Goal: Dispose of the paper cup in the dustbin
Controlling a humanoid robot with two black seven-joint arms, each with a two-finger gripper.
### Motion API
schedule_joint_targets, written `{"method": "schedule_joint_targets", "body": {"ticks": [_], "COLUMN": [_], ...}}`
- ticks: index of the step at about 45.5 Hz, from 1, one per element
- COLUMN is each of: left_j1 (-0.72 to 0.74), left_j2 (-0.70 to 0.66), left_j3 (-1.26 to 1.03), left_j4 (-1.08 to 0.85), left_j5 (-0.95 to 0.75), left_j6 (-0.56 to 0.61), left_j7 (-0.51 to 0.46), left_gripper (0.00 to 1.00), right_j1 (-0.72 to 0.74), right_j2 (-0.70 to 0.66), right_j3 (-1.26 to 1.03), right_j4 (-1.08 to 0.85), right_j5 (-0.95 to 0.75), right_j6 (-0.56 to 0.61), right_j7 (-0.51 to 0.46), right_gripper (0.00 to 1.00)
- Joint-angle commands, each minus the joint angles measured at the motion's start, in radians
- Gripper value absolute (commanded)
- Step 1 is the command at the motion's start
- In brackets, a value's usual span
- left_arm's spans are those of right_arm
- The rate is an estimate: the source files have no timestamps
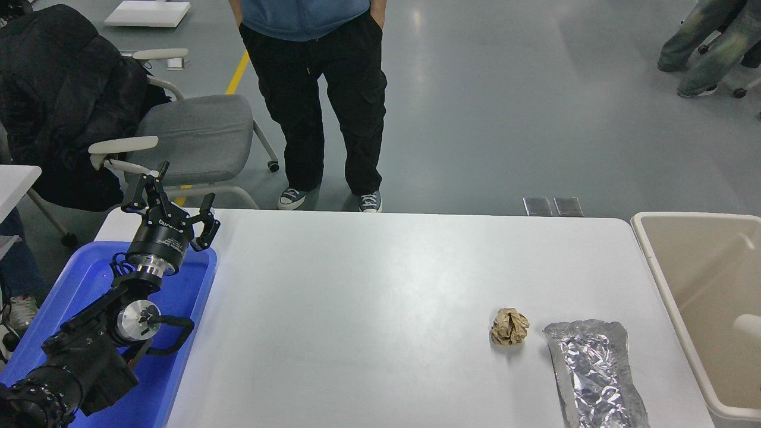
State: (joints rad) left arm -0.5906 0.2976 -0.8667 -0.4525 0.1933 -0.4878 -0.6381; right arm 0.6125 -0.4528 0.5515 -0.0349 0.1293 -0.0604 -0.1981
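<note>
Paper cup [748, 326] being released over the dustbin [653, 267], at the picture's right edge, long axis roughly across the bin; disposal still under way. Far across the table [368, 285] from the bin, left gripper [172, 199] parked, fingers spread and empty, above the blue tray [178, 356]. Right arm out of view.

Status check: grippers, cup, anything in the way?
Left gripper open, parked above blue tray. Right arm out of view. Paper cup is being released over dustbin. Brown paper ball and foil bag lie on table.

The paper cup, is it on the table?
No, the paper cup is being released over the dustbin, beyond the table edge.
</note>
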Motion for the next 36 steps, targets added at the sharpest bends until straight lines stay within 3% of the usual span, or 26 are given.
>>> {"method": "schedule_joint_targets", "body": {"ticks": [1,7,16,36], "left_j1": [0.000,0.000,0.000,0.000], "left_j2": [0.000,0.000,0.000,0.000], "left_j3": [0.000,0.000,0.000,0.000], "left_j4": [0.000,0.000,0.000,0.000], "left_j5": [0.000,0.000,0.000,0.000], "left_j6": [0.000,0.000,0.000,0.000], "left_j7": [0.000,0.000,0.000,0.000], "left_gripper": [1.00,1.00,1.00,1.00], "right_j1": [-0.014,-0.013,0.013,0.286], "right_j2": [0.006,-0.003,-0.044,-0.073], "right_j3": [0.015,0.022,0.016,0.028], "right_j4": [0.000,0.001,0.007,0.007], "right_j5": [0.001,0.003,0.004,0.009], "right_j6": [-0.013,0.002,0.071,0.519], "right_j7": [-0.003,-0.003,-0.001,0.013], "right_gripper": [0.65,1.00,1.00,1.00]}}
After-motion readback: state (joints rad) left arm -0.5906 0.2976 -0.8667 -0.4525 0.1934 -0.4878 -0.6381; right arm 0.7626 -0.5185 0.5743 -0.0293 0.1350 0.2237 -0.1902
